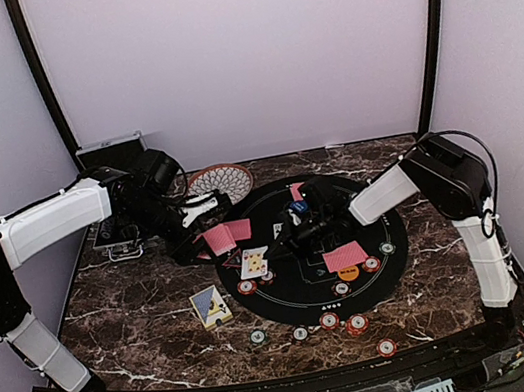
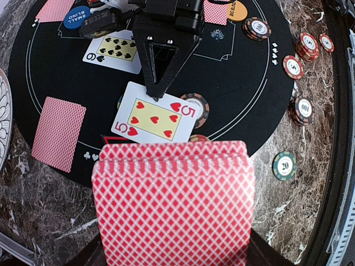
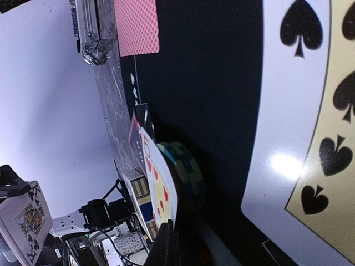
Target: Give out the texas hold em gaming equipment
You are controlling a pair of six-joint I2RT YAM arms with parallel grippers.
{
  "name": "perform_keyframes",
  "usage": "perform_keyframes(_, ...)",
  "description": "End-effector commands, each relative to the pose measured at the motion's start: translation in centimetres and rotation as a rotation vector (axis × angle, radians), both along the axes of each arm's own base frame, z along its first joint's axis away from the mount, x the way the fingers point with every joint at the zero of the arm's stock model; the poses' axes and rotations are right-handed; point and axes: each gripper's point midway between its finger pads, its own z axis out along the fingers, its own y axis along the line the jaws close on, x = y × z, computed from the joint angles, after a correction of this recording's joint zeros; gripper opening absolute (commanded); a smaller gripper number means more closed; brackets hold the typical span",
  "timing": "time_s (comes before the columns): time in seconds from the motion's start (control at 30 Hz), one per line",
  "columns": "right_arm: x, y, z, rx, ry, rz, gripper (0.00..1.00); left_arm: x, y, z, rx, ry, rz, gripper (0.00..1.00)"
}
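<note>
My left gripper (image 1: 199,229) is shut on a deck of red-backed cards (image 2: 173,205), held over the left edge of the black round mat (image 1: 391,234). My right gripper (image 1: 273,247) has its fingertips closed on the edge of a face-up five of hearts (image 2: 155,117), which rests tilted on a green chip stack (image 3: 186,174). A nine of spades (image 2: 116,50) lies face up beside it. A blue button (image 2: 76,15) and an orange button (image 2: 236,10) sit on the mat. Face-down cards (image 1: 345,256) lie on the mat. Striped chips (image 1: 330,320) are spread near the front.
A patterned bowl (image 1: 220,181) stands at the back of the table, and a silver-edged black case (image 1: 110,152) at the back left. A blue-and-yellow card box (image 1: 211,307) lies left of the mat on the marble table (image 1: 132,320).
</note>
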Motion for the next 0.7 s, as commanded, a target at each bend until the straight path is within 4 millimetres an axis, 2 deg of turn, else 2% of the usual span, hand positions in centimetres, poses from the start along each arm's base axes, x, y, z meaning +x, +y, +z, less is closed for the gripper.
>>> perform_keyframes(0.0,0.1,0.5,3.7,0.08,-0.05,0.012,0.0,-0.2,0.0,1.8,-0.039,-0.031,-0.005,0.0)
perform_keyframes(0.17,0.4,-1.0,5.4,0.101,-0.071,0.004,0.0,-0.2,0.1,1.8,-0.037,-0.03,-0.004,0.0)
perform_keyframes(0.37,1.9,-5.4,5.9,0.053,-0.096,-0.033,0.0,-0.2,0.0,1.8,-0.039,-0.03,-0.005,0.0)
perform_keyframes(0.53,3.3,-9.2,4.5,-0.04,-0.118,-0.048,0.0,-0.1,-0.1,1.9,-0.043,-0.028,-0.005,0.0)
perform_keyframes(0.67,4.3,-11.8,2.5,-0.172,-0.133,-0.052,0.0,-0.2,-0.1,1.8,-0.043,-0.024,-0.004,0.0)
